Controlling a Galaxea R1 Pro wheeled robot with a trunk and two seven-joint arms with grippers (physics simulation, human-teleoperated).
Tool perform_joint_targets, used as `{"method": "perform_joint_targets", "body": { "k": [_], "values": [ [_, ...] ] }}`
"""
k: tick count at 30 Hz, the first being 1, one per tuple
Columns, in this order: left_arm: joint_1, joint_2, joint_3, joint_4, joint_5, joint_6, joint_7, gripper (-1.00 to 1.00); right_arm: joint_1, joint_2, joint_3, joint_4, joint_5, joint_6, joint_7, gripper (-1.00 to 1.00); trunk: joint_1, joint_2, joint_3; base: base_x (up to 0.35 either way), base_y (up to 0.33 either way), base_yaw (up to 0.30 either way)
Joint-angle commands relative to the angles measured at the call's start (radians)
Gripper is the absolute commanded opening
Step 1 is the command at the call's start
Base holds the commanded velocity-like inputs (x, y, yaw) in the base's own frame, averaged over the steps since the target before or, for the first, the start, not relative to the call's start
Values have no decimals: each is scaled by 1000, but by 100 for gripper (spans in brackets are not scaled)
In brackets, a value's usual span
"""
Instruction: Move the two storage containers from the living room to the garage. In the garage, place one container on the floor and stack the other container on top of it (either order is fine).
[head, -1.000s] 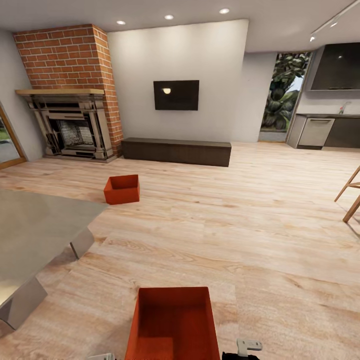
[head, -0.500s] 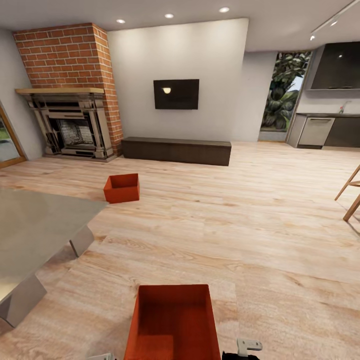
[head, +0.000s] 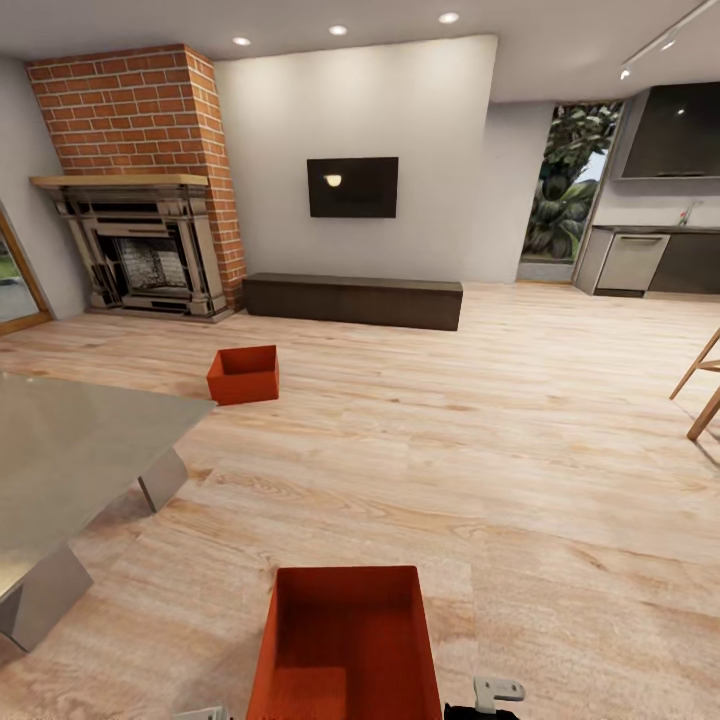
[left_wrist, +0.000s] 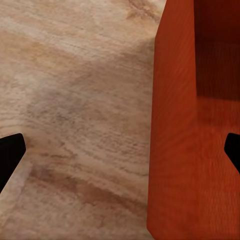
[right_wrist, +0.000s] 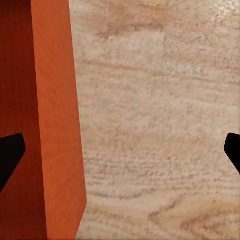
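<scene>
Living room, wood plank floor (head: 520, 470) throughout. Near red-orange storage container (head: 345, 645) at 6 o'clock in the head view, resting on the planks, open top up, inside bare as far as can be seen. Second storage container (head: 243, 376) farther off at about 11 o'clock, also on the planks, well apart from the first, in front of the brick fireplace (head: 140, 190). Wall TV (head: 352, 188) at 12 o'clock, with a long dark low cabinet (head: 352, 301) beneath it. Grey glass-topped low table (head: 70, 460) at 9 o'clock. Kitchen counter with a dishwasher front (head: 632, 264) at 2 o'clock, beside a window with foliage. Wooden chair legs (head: 700, 390) at 3 o'clock. Left hand (left_wrist: 120, 155) wide open, one dark fingertip (left_wrist: 10, 157) over bare planks outside the near container, the other over its inside, the container's thin side wall standing between the two but nearer the inner fingertip, nothing gripped. Right hand (right_wrist: 120, 155) likewise wide open, straddling the opposite wall: one fingertip (right_wrist: 9, 155) over the red inside, the other over the wood, wall closer to the inner fingertip, no contact visible. Light grey part of the right hand just beside the near container's right wall at the lower edge of the head view.
</scene>
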Motion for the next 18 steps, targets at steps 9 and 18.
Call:
{"method": "perform_joint_targets", "body": {
  "k": [9,18],
  "values": [
    [-1,-1,8,1,-5,-3,-8,100,-1,1,-3,1,1,-4,-2,100,0,-1,-1,0,0,0],
    [-1,-1,8,1,-5,-3,-8,100,-1,1,-3,1,1,-4,-2,100,0,-1,-1,0,0,14]
  ]
}}
